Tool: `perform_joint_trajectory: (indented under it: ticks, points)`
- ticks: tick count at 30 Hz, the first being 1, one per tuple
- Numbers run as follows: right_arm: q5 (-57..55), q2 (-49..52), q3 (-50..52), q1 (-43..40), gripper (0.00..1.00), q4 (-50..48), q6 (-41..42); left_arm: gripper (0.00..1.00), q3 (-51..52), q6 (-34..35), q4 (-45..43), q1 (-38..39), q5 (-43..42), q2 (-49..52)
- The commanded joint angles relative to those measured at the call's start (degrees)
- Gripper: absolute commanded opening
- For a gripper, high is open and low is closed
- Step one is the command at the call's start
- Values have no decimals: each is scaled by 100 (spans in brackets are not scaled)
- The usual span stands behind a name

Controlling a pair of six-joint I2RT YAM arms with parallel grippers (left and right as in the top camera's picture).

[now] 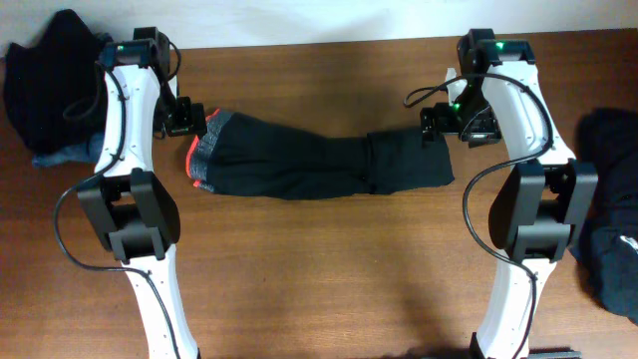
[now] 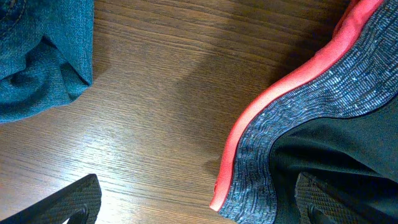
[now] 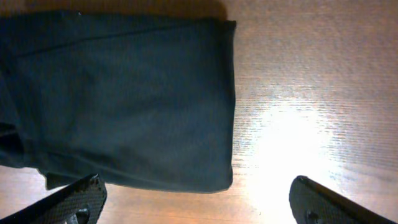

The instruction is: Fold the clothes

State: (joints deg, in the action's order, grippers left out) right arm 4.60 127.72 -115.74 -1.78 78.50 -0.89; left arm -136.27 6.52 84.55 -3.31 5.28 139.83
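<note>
The wooden table (image 1: 319, 279) fills the overhead view. At its 10 o'clock corner lies a dark heap (image 1: 50, 75) of cloth with blue jeans (image 2: 37, 56) under it. A second dark heap (image 1: 608, 219) sits at the 3 o'clock edge, past the right arm.

The black trousers (image 1: 319, 165) stretch across the middle from 9 to 3 o'clock. Their grey waistband (image 1: 204, 150) with red trim is at the 9 o'clock end, and the leg end is doubled over at the other.

The left gripper (image 1: 191, 120) hangs over the waistband's 12 o'clock corner, jaws spread wide and holding nothing. The jeans are well apart at its 10 o'clock. The right gripper (image 1: 437, 122) hangs over the doubled end's 12 o'clock edge, jaws likewise wide apart and empty. In its wrist view the cloth lies from 9 to 12 o'clock.
</note>
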Motion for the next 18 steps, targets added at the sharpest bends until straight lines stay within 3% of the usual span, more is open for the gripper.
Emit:
perform_joint_trajectory:
  ticks: [1,6,18]
  points:
    - [116,-39,317,-87,99,-151,-542,99,48,50,-13,-17,-59,-162]
    - [229,17,739,-258,99,-605,-774,99,48,50,11,-17,-57,-162]
    - [2116,26,1045,-892,99,-898,-1394,99,48,50,7,-17,-59,-151]
